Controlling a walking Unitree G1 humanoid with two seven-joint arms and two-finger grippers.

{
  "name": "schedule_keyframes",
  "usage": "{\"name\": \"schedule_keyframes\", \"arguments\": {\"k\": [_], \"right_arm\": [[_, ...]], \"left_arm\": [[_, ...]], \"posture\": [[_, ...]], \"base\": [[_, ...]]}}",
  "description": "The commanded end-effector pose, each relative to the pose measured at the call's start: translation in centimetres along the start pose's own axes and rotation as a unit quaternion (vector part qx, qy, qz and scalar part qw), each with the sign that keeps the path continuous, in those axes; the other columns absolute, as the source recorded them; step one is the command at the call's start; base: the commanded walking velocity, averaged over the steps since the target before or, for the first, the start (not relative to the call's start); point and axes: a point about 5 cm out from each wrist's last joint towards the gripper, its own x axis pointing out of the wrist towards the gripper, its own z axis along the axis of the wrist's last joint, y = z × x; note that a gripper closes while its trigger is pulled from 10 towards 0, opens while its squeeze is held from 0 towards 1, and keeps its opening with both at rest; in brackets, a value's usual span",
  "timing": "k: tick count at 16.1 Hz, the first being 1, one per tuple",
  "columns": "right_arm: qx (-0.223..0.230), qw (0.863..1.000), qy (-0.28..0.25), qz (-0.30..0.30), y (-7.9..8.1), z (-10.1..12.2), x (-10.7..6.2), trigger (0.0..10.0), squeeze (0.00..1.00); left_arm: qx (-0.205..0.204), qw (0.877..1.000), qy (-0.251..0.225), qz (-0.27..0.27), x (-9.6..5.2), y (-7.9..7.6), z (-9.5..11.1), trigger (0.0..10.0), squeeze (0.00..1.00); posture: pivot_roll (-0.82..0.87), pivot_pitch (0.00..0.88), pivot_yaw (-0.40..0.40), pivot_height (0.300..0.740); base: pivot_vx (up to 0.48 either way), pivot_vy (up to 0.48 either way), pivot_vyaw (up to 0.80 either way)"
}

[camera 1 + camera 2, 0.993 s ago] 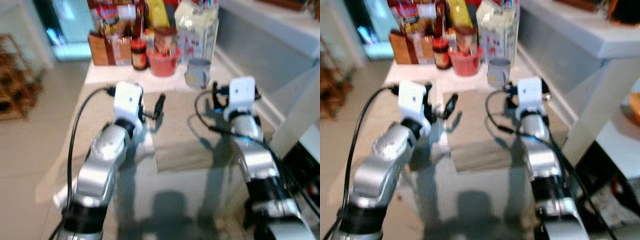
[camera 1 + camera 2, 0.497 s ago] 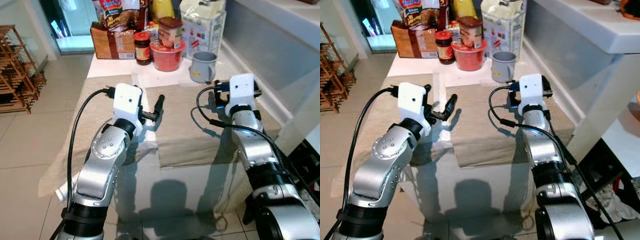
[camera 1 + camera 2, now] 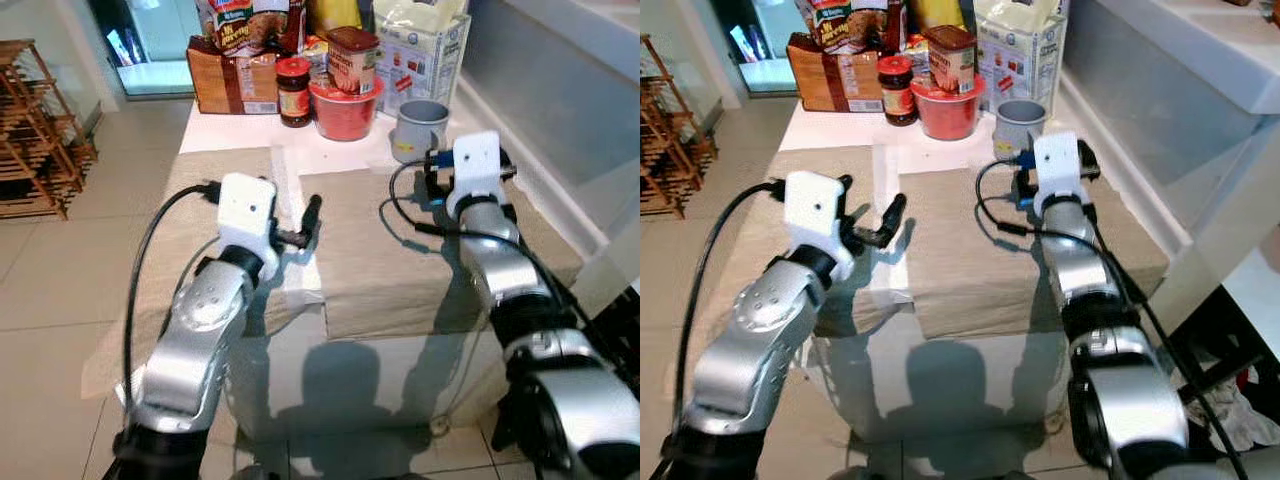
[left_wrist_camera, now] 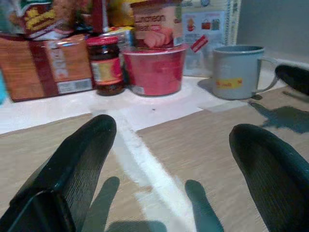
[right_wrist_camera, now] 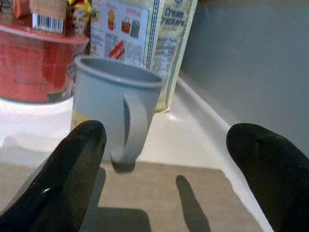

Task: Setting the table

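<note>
A grey mug [image 5: 113, 104] stands on the white table [image 3: 240, 135], just beyond the far edge of a beige placemat [image 3: 395, 260]. My right gripper [image 5: 169, 135] hovers low over that mat, open, pointing at the mug's handle a short way off. A second beige placemat [image 3: 200, 200] lies to the left, with a white strip of table between the two. My left gripper [image 4: 174, 137] is open and empty above that strip, its fingers [image 3: 311, 212] pointing toward the far end of the table.
Groceries crowd the table's far end: a red bowl [image 3: 343, 108] with a can [image 3: 352, 58] on it, a dark jar [image 3: 293, 92], a brown bread pack [image 3: 235, 85] and a cracker box [image 3: 425, 55]. A grey counter [image 3: 560, 90] flanks the right; a wooden rack [image 3: 35, 130] stands left.
The camera has shifted and the picture has sharpened. My right gripper has crept a little closer to the mug. Both grippers stay open.
</note>
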Motion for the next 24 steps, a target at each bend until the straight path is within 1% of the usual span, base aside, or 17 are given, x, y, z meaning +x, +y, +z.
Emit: {"name": "schedule_keyframes", "arguments": {"k": [1, 5, 8, 10, 11, 15, 17, 22, 23, 24], "right_arm": [[0.009, 1.0, -0.003, -0.008, -0.2, 0.4, 0.3, 10.0, 0.0], [0.015, 1.0, 0.008, -0.011, -0.1, 0.5, 1.1, 10.0, 0.0], [0.017, 0.999, 0.042, -0.011, -0.2, -0.3, 1.3, 10.0, 0.0], [0.01, 0.998, 0.052, -0.015, -0.4, -0.6, 1.3, 10.0, 0.0], [0.003, 0.998, 0.065, -0.022, -0.8, -0.9, 1.4, 10.0, 0.0], [-0.005, 0.995, 0.091, -0.036, -1.6, -1.5, 1.3, 10.0, 0.0], [0.0, 0.994, 0.102, -0.04, -1.8, -1.6, 1.4, 10.0, 0.0], [0.007, 0.994, 0.103, -0.032, -1.4, -1.3, 1.6, 10.0, 0.0], [0.013, 0.995, 0.096, -0.03, -1.3, -1.0, 1.7, 9.2, 0.0], [0.012, 0.996, 0.081, -0.02, -1.0, -0.5, 1.8, 0.0, 0.0]], "left_arm": [[0.005, 1.0, 0.005, 0.008, -0.3, 0.3, 0.1, 10.0, 0.0], [0.016, 1.0, 0.013, 0.02, -1.5, 1.0, 0.3, 10.0, 0.0], [0.025, 0.999, 0.021, 0.024, -2.2, 1.4, 0.5, 10.0, 0.0], [0.027, 0.999, 0.024, 0.027, -2.5, 1.5, 0.5, 10.0, 0.0], [0.028, 0.999, 0.026, 0.029, -2.7, 1.7, 0.6, 10.0, 0.0], [0.026, 0.999, 0.028, 0.03, -2.7, 1.5, 0.7, 10.0, 0.0], [0.021, 0.999, 0.028, 0.027, -2.6, 1.3, 0.7, 10.0, 0.0], [0.017, 0.999, 0.028, 0.027, -2.4, 1.1, 0.7, 10.0, 0.0], [0.017, 0.999, 0.027, 0.028, -2.4, 1.0, 0.7, 10.0, 0.0], [0.016, 0.999, 0.027, 0.028, -2.3, 1.0, 0.7, 10.0, 0.0]], "posture": [[0.13, 0.0, 0.024, 0.74], [0.19, 0.005, 0.031, 0.74], [0.23, 0.017, 0.038, 0.74], [0.24, 0.021, 0.042, 0.74], [0.24, 0.028, 0.042, 0.74], [0.22, 0.033, 0.038, 0.74], [0.21, 0.039, 0.036, 0.74], [0.21, 0.043, 0.03, 0.74], [0.21, 0.042, 0.029, 0.74], [0.21, 0.039, 0.03, 0.74]], "base": [[0.0, 0.0, 0.0], [0.0, 0.0, 0.0], [0.0, 0.0, 0.0], [0.0, 0.0, 0.0], [0.0, 0.0, 0.0], [0.0, 0.0, 0.0], [0.0, 0.0, 0.0], [0.0, 0.0, 0.0], [0.0, 0.0, 0.0], [0.0, 0.0, 0.0]]}}
